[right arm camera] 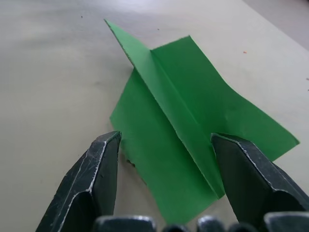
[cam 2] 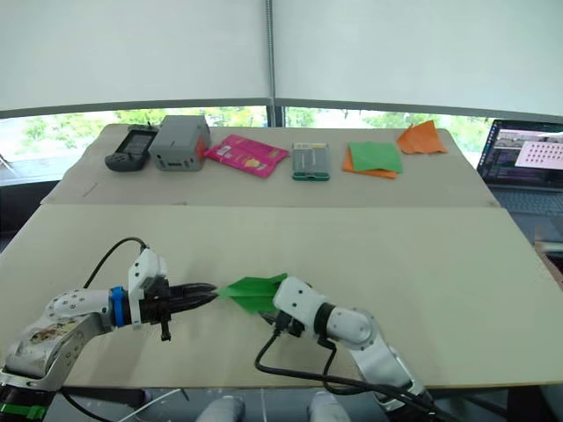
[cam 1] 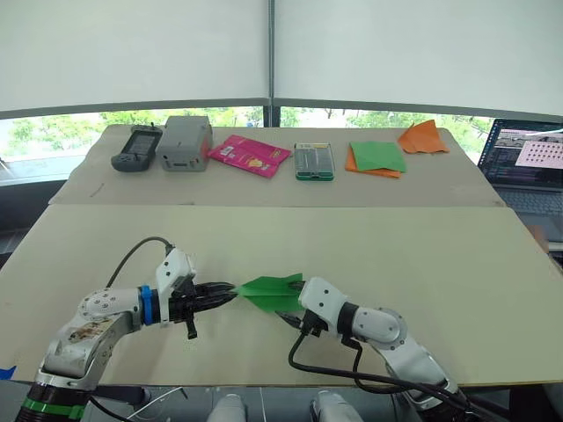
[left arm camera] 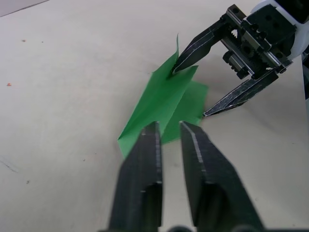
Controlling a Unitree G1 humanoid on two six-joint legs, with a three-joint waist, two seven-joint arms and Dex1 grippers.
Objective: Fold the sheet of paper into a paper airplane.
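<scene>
Indoors | beige table (cam 1: pixel 422 264) | window (cam 1: pixel 264 116) behind | laptop (cam 1: pixel 528 167) right

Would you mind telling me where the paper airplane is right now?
In the left eye view, the paper airplane lies on the near table, just left of centre, between the left gripper and the right gripper.

Soft, even daylight comes through the windows (cam 1: pixel 220 119) behind the tables, where the outdoor strip is washed out. The white blinds (cam 1: pixel 132 48) diffuse it. Shadows on the table (cam 1: pixel 396 255) are faint. In the wrist views the near fingers (right arm camera: pixel 91 188) look slightly soft, and the head views bend lines toward the edges.
</scene>
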